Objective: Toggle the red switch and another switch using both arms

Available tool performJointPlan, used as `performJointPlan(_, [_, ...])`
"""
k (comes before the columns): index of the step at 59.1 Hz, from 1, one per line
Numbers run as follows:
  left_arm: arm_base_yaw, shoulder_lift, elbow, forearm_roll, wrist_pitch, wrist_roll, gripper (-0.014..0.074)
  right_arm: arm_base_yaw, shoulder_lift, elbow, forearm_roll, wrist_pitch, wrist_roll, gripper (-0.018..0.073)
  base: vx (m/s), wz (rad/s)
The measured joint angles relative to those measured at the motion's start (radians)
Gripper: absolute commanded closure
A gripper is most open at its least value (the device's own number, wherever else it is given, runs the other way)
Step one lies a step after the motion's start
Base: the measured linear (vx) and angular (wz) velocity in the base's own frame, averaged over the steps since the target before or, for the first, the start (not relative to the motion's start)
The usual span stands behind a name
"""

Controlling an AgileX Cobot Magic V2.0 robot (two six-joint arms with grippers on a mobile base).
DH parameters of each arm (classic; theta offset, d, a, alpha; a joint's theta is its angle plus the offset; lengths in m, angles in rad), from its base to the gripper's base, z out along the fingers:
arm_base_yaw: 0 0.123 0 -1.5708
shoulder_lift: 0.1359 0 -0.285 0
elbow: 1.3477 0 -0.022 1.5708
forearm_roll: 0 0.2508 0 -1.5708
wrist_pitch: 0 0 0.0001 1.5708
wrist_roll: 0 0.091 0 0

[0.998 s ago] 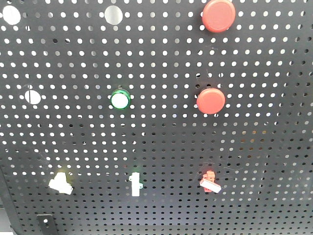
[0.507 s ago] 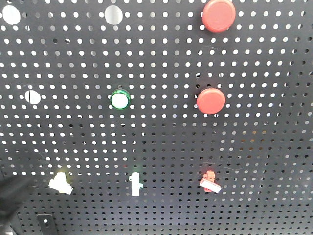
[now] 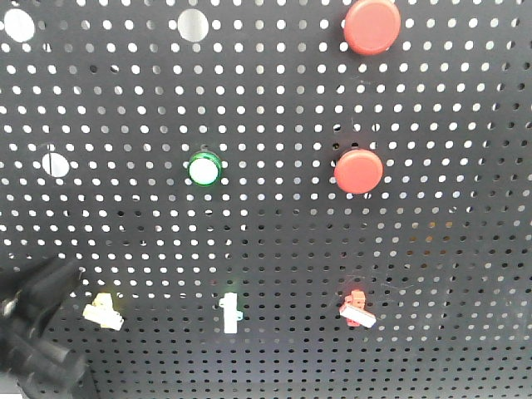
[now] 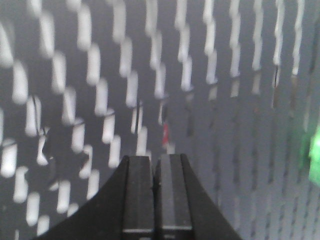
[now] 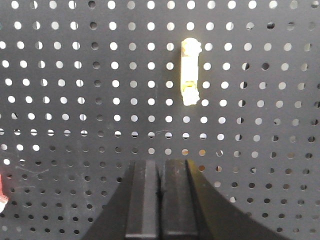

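Note:
The red switch (image 3: 357, 307) is a small red lever with a whitish tip, low on the black pegboard (image 3: 274, 100) right of centre. The cream switch (image 3: 102, 309) sits at the same height on the left. My left gripper (image 3: 60, 281) is a blurred dark shape at the lower left, its tip just left of and slightly above the cream switch, apart from it. In the left wrist view the left gripper (image 4: 155, 161) is shut and empty, with a blurred red streak (image 4: 165, 135) just beyond it. The right gripper (image 5: 160, 164) is shut and empty, below a slim pale toggle (image 5: 190, 72).
A slim white toggle (image 3: 230, 313) stands between the two switches. Higher on the board are a green-rimmed button (image 3: 204, 169) and two large round red buttons (image 3: 358, 170) (image 3: 371, 25). A sliver of red (image 5: 2, 192) shows at the right wrist view's left edge.
My left arm has come into the front view from the lower-left corner, up to beside the cream switch. The switches and buttons look the same as before.

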Motion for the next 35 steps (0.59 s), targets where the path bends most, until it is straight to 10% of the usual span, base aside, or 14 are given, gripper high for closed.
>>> performJointPlan(35, [-0.001,0.073,-0.011,-0.101,0.143,-0.093,0.0594,0.000,0.000,0.000,0.000,-0.002,0.000,0.0566,0.00,0.00])
